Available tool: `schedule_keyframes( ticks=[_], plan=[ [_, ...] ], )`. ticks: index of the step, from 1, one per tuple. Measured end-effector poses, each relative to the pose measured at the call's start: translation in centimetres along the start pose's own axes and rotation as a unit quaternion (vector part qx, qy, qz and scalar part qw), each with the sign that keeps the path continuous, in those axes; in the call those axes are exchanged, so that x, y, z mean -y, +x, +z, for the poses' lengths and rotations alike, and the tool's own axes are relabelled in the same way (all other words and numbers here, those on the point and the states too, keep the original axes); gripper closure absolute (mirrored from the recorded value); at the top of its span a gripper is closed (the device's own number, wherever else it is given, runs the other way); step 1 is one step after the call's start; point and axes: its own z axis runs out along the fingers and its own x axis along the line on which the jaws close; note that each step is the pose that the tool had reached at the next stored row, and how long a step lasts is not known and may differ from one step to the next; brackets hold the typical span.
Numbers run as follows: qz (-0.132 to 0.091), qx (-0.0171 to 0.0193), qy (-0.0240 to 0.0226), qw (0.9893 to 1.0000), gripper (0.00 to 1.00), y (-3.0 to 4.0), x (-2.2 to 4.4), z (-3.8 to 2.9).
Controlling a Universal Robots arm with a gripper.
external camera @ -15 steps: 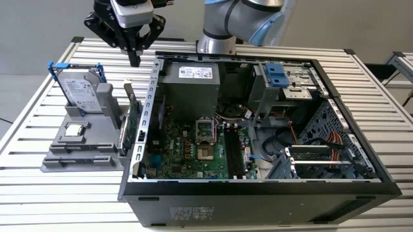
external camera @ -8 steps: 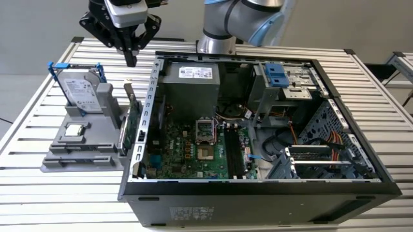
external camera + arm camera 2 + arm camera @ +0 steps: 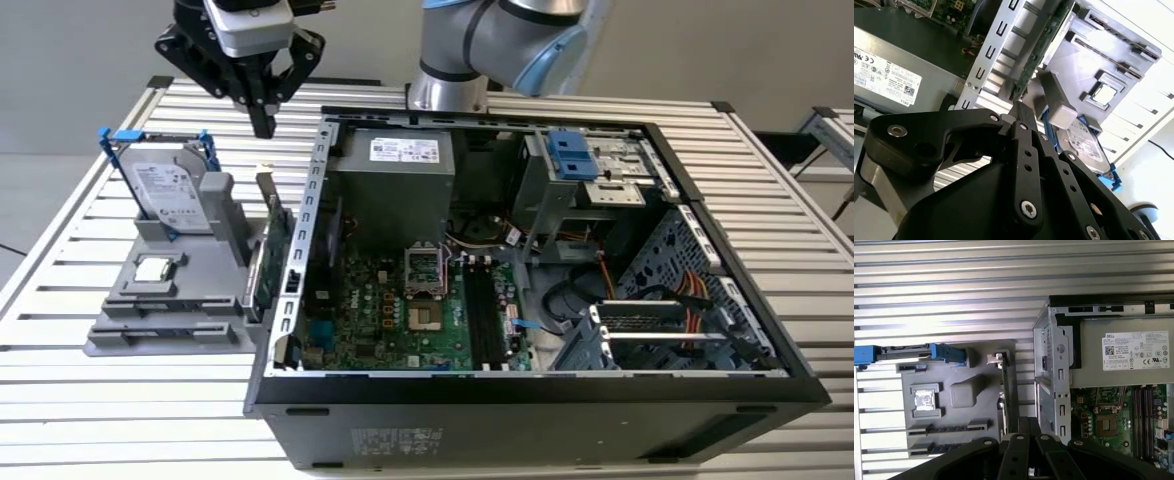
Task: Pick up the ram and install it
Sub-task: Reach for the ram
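Silver arm [image 3: 465,40] with pale-blue joint caps [image 3: 558,52] — black, screw-studded pincer [image 3: 263,126] under a grey wrist [image 3: 251,28].

The slim dark ram stick [image 3: 949,428] stands on its long edge in a groove of the grey moulded holder [image 3: 979,390]. It is seen edge-on as a thin strip, so its chips cannot be made out. In the exterior view it sits toward the holder's six o'clock end, at about nine o'clock from the open black computer case [image 3: 534,400].

Slatted metal table [image 3: 120,400], grey floor [image 3: 27,190]
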Motion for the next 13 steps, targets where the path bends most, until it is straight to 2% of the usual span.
schedule_keyframes(
  ticks=[7,13],
  plan=[
    [0.001,0.0000,0.0000,1.0000,1.00,0.33,0.02,-0.01],
    [0.001,0.0000,0.0000,1.0000,1.00,1.32,0.09,-0.02]
  ],
)
